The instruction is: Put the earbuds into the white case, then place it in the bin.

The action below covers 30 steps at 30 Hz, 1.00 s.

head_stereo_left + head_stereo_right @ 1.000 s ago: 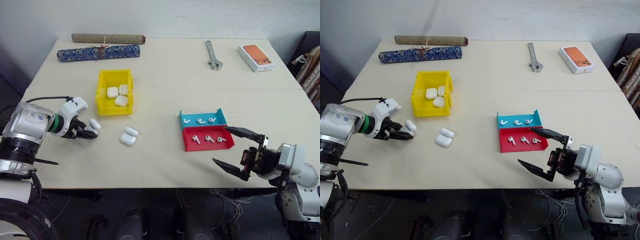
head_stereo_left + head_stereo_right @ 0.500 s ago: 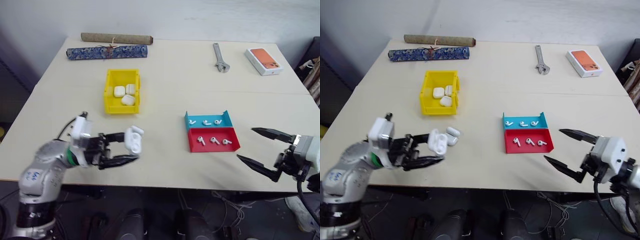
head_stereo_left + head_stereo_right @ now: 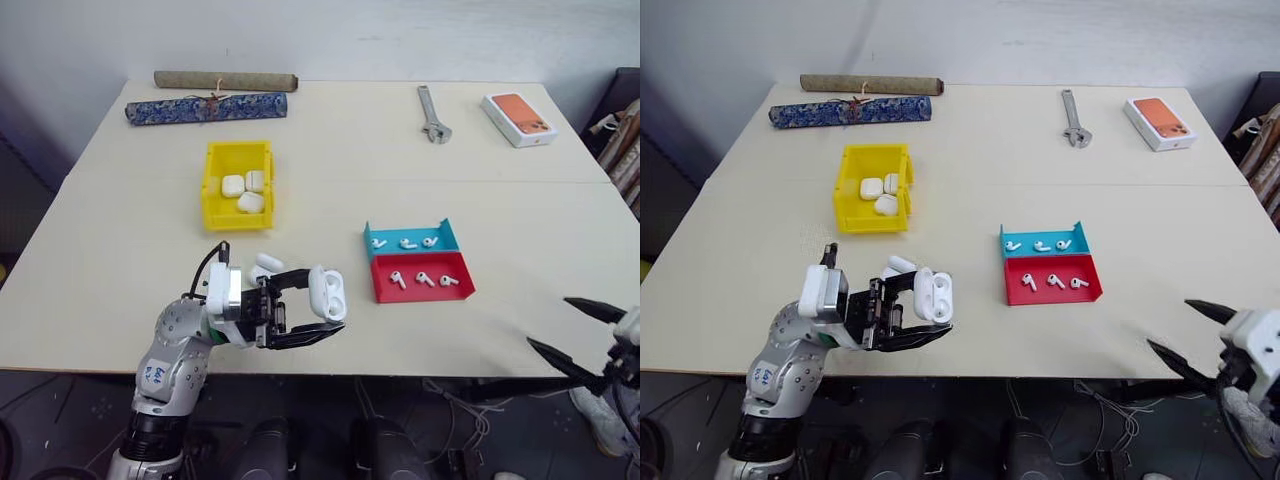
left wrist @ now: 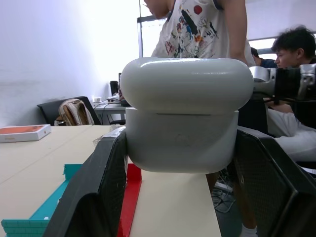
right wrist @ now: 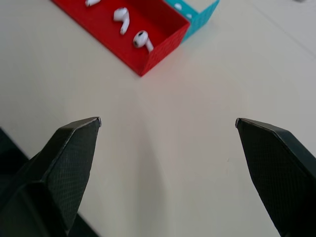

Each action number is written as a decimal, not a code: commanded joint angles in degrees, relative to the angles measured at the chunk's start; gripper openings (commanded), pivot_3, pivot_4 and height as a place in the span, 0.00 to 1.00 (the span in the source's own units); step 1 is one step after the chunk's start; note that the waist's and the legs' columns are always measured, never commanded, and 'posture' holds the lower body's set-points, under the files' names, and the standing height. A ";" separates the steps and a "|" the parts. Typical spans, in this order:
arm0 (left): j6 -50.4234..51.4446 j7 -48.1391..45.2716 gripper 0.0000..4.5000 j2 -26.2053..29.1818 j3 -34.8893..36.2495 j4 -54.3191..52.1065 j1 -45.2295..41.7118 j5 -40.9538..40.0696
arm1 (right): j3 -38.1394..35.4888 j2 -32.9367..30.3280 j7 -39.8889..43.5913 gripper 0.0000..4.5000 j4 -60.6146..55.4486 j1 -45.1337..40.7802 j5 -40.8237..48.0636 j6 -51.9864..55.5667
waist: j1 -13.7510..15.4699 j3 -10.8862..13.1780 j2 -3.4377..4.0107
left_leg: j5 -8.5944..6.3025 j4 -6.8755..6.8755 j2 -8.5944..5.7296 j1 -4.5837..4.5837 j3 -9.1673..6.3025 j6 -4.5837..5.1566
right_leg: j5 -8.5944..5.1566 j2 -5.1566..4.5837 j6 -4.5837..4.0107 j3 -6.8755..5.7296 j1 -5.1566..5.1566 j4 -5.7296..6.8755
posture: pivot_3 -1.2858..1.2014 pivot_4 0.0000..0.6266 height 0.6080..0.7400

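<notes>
The left gripper [image 3: 318, 312] is clamped on the white case [image 3: 326, 293], holding it clear of the surface [image 3: 120, 290] near its front edge. In the left wrist view the case [image 4: 183, 114] sits between the two black fingers [image 4: 98, 197], which press on its short sides while its lid end points up, the seam between lid and body plainly visible. The shell looks glossy, hard and light: stiff enough to take a firm squeeze, but slick and rounded, so I judge it could twist or slide out under an uneven pinch. The flat lower body is the safer place to take hold; pressure on the lid would work against the hinge.

The right gripper [image 3: 585, 335] hangs off to the right of the held case, well apart from it, its fingers spread wide with nothing between them. Ahead of it, in its wrist view, lie the red tray [image 5: 148, 29] and the teal tray [image 5: 197, 12] touching it.

Beyond the left gripper and to its right, those two trays each hold three earbuds [image 3: 424, 279]. They are tiny, smooth and nearly weightless, likely to skitter away from a finger; the bulbous head looks a better purchase than the thin stem.

Just behind the held case another white case [image 3: 266, 263] lies on the surface. Farther off, beyond the left gripper, stands the bin [image 3: 237, 185], with three cases already inside.
</notes>
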 commanded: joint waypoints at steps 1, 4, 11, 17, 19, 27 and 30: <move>-1.11 -0.53 0.62 1.33 0.18 0.17 -0.28 -0.54 | 2.43 -6.79 4.07 1.00 -2.86 -5.31 4.69 6.21 | 0.02 -0.01 0.02 | 0.00 0.00 0.00 0.00 -0.04 0.00 | 0.00 0.00 0.00 -0.03 -0.01 0.01 | 0.52 0.24 1.00; -1.46 -0.44 0.62 1.92 -0.04 0.66 -0.29 -0.46 | 8.48 -13.27 5.38 1.00 -5.23 -12.49 7.24 14.62 | -0.09 0.00 0.01 | 0.00 0.00 0.03 -0.03 -0.13 -0.01 | 0.00 0.00 0.00 -0.09 -0.02 0.04 | 0.52 0.24 1.00; -1.88 0.78 0.62 2.08 -1.17 0.57 0.12 0.17 | 30.55 -20.19 6.83 1.00 -3.86 -29.51 -2.21 22.17 | 0.30 0.01 0.00 | -0.01 0.05 0.02 -0.15 -0.20 0.01 | 0.01 -0.05 0.02 -0.17 -0.02 -0.09 | 0.52 0.24 1.00; -1.39 2.07 0.62 2.96 -1.16 -0.57 1.33 -0.11 | 41.66 -16.89 8.60 0.72 2.86 -40.06 -10.39 19.53 | 0.37 0.02 0.00 | -0.01 0.07 0.01 -0.24 -0.18 0.01 | 0.03 -0.06 0.05 -0.18 -0.08 -0.18 | 0.52 0.24 1.00; -1.27 2.46 0.62 3.24 -1.28 -0.91 1.77 -0.17 | 43.63 -15.77 8.77 0.56 4.66 -42.64 -12.66 18.32 | 0.38 0.02 0.00 | -0.01 0.07 0.00 -0.24 -0.17 0.01 | 0.04 -0.06 0.06 -0.19 -0.08 -0.18 | 0.52 0.24 1.00; -0.98 3.53 0.62 3.78 -2.12 -2.00 2.87 -0.26 | 51.75 -10.85 10.24 0.56 9.77 -53.50 -21.41 19.09 | -0.52 0.03 0.03 | 0.00 0.09 0.01 -0.24 -0.16 -0.01 | 0.04 -0.06 0.08 -0.20 -0.10 -0.14 | 0.52 0.24 1.00; -0.87 3.72 0.62 3.86 -2.18 -1.93 2.75 -0.24 | 53.92 -10.19 10.89 0.56 11.10 -55.39 -24.75 18.68 | -0.52 0.03 0.03 | 0.00 0.09 0.01 -0.25 -0.15 -0.02 | 0.04 -0.06 0.08 -0.20 -0.13 -0.11 | 0.52 0.24 1.00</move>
